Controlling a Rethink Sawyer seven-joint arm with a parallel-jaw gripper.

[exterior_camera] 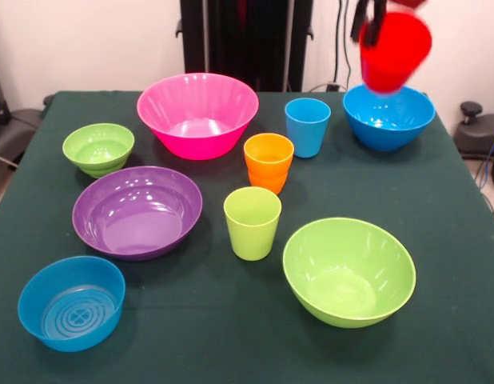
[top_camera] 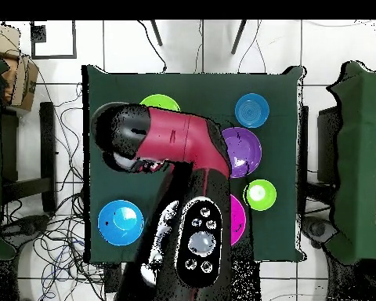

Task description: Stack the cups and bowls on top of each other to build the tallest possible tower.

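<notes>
We hold the small glossy red plastic cup (exterior_camera: pixel 396 50) in our gripper (exterior_camera: pixel 373 24), fingers closed over its rim, lifted and tilted in the air above the middle of the green-clothed table, with the large glossy blue plastic bowl (exterior_camera: pixel 388 117) at the far right. No tower stands yet, as far as we can see: every other piece sits apart on the cloth. The large pink bowl (exterior_camera: pixel 197 114), large purple bowl (exterior_camera: pixel 137 211), large lime green bowl (exterior_camera: pixel 348 271), small lime green bowl (exterior_camera: pixel 98 149), small blue bowl with ringed base (exterior_camera: pixel 71 302), and the orange cup (exterior_camera: pixel 268 162), light blue cup (exterior_camera: pixel 307 126) and lime green cup (exterior_camera: pixel 252 222) all wait unstacked. We judge the work barely begun.
</notes>
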